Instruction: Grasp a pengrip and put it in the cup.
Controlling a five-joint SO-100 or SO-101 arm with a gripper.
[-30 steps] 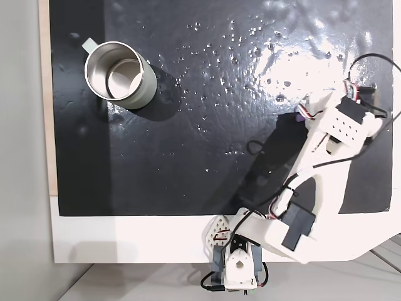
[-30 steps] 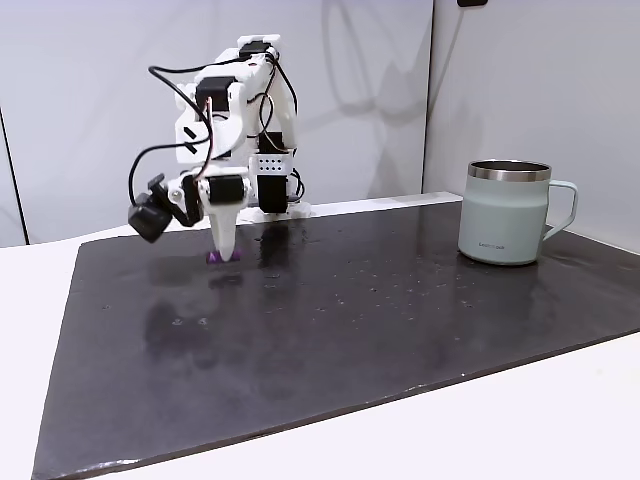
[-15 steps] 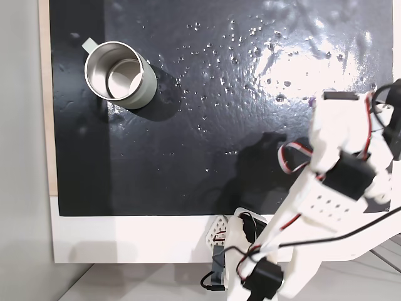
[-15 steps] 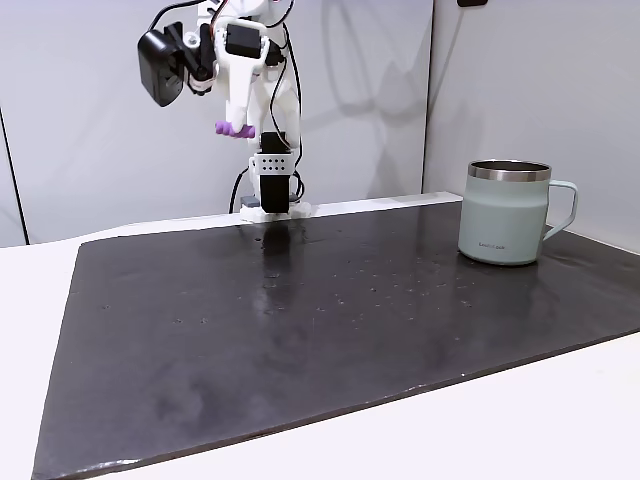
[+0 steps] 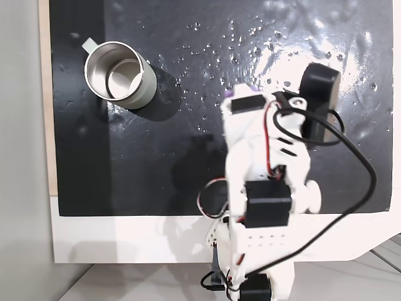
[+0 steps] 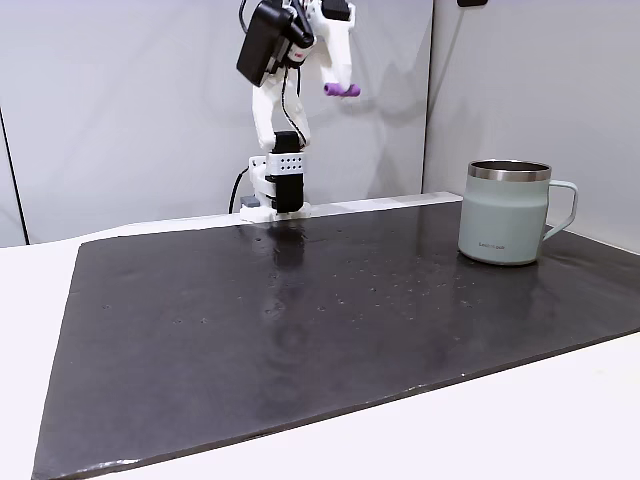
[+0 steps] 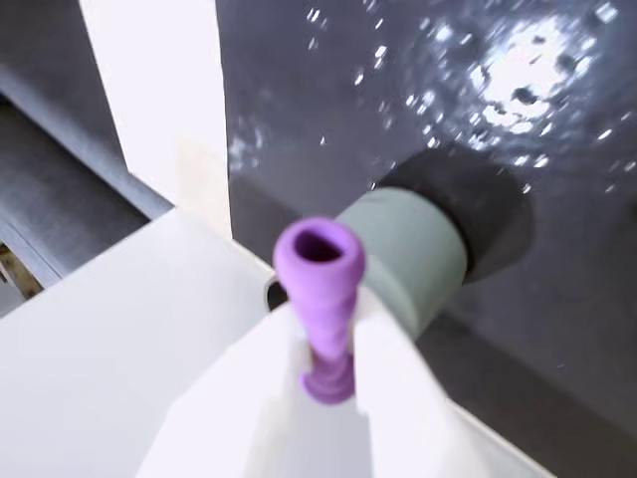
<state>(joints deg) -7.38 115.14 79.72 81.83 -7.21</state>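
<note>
Holding pengrip (image 7: 320, 299), gripper (image 7: 326, 373) above mat.

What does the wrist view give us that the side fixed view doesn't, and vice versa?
Wrist view alone: the pen grip's open hollow end, and how the end effector pinches its middle between two white fingers.

Side fixed view alone: the arm raised high over the dark mat, the arm's base, and the cup's handle.

Both: the purple pen grip held clear of the mat, and the grey-green cup.
</note>
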